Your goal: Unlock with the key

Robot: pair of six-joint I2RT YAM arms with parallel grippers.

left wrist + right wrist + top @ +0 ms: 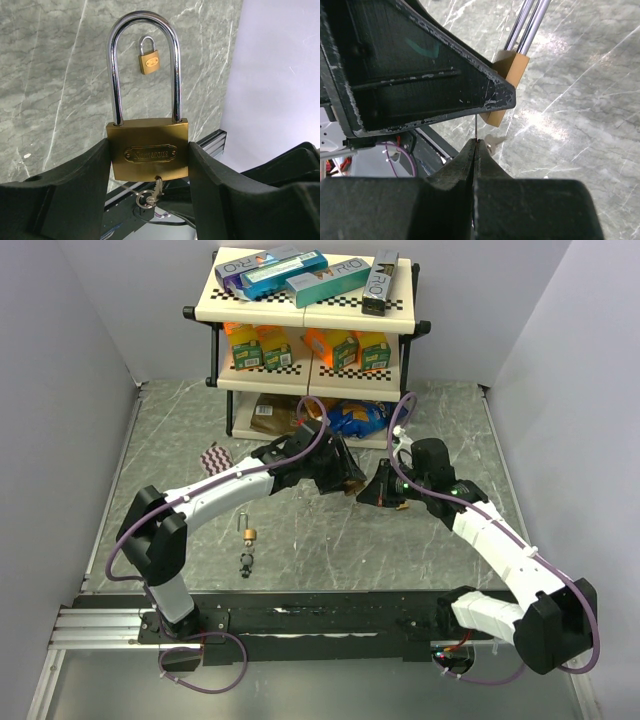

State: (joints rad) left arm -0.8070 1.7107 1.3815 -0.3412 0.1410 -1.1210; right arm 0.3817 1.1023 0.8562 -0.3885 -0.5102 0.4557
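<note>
While left tool (pixel 150 165) clamps padlock (pixel 148 135), closed right tool (pixel 475 150) touches key (pixel 476 129).

In your right wrist view, only a corner of the padlock (pixel 512 70) shows; one of the left fingers (pixel 420 75) covers the rest, and the shackle (pixel 526 22) runs off the top edge. The key (pixel 476 131) is a thin sliver above the right fingers (pixel 455 170). From above, you cannot make out the key.

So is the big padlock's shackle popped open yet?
No, in the left wrist view both legs of the shackle sit down inside the brass body of the padlock.
</note>
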